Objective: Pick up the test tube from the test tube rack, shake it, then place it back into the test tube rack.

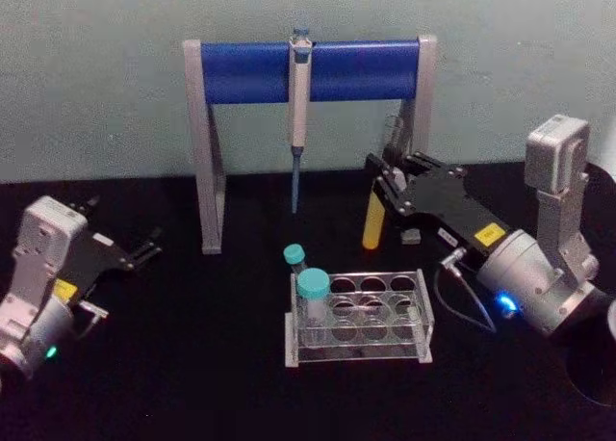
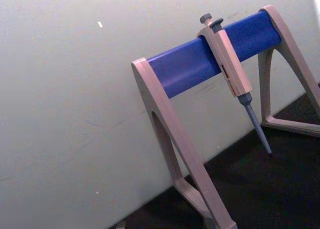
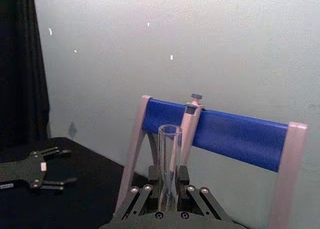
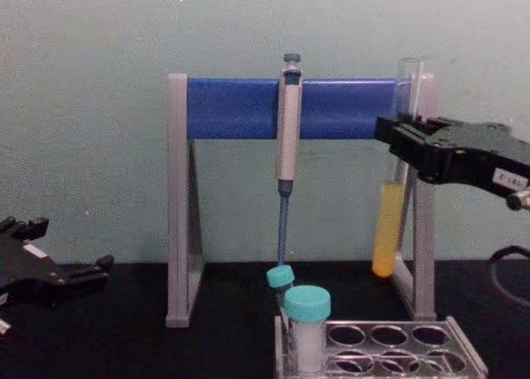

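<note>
The test tube is a clear glass tube with yellow-orange liquid in its lower part. It hangs upright in the air behind the test tube rack, well above the table. My right gripper is shut on its middle. From the side, the test tube stands in front of the stand's right leg, held by the right gripper, up and to the right of the rack. The tube's open mouth rises between the right gripper's fingers. At the left, low over the table, my left gripper is open and holds nothing.
A grey-and-blue pipette stand with a hanging pipette stands behind the rack. Two teal-capped vials stand at the rack's left end. The foot of the stand's right leg rests on the black table near the tube.
</note>
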Controlling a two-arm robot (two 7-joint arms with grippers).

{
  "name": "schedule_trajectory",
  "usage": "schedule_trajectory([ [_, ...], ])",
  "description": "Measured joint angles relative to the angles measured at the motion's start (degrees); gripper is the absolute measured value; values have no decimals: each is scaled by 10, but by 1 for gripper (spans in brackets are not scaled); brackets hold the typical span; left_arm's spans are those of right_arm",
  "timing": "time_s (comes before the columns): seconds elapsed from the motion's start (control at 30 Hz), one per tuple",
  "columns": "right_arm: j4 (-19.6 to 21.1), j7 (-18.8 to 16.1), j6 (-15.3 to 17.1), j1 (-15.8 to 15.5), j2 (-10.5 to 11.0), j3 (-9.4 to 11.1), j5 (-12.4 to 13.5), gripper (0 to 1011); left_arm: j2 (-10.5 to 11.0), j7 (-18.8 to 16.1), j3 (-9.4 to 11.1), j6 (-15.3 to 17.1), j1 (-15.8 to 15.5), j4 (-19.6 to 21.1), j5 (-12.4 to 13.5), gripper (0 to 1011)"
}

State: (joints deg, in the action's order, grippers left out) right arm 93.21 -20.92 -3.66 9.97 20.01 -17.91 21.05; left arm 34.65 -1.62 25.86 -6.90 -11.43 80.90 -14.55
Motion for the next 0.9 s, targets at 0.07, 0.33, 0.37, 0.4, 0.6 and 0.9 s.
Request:
schedule_trajectory([
  [0.07,3,2,1,-3,2,3,-1,225,0,0,0,0,0,0,0,1001],
  [0.33,37,10,6,-36,21,22,-5,225,0,0,0,0,0,0,0,1001],
  [0.37,45,10,7,-45,25,25,-5,225,0,0,0,0,0,0,0,1001],
  [0.4,45,10,7,-45,25,25,-5,225,0,0,0,0,0,0,0,1001],
  [0.6,80,-2,12,-77,41,27,-4,225,0,0,0,0,0,0,0,1001],
  [0.9,79,-28,13,-72,40,2,9,225,0,0,0,0,0,0,0,1001],
])
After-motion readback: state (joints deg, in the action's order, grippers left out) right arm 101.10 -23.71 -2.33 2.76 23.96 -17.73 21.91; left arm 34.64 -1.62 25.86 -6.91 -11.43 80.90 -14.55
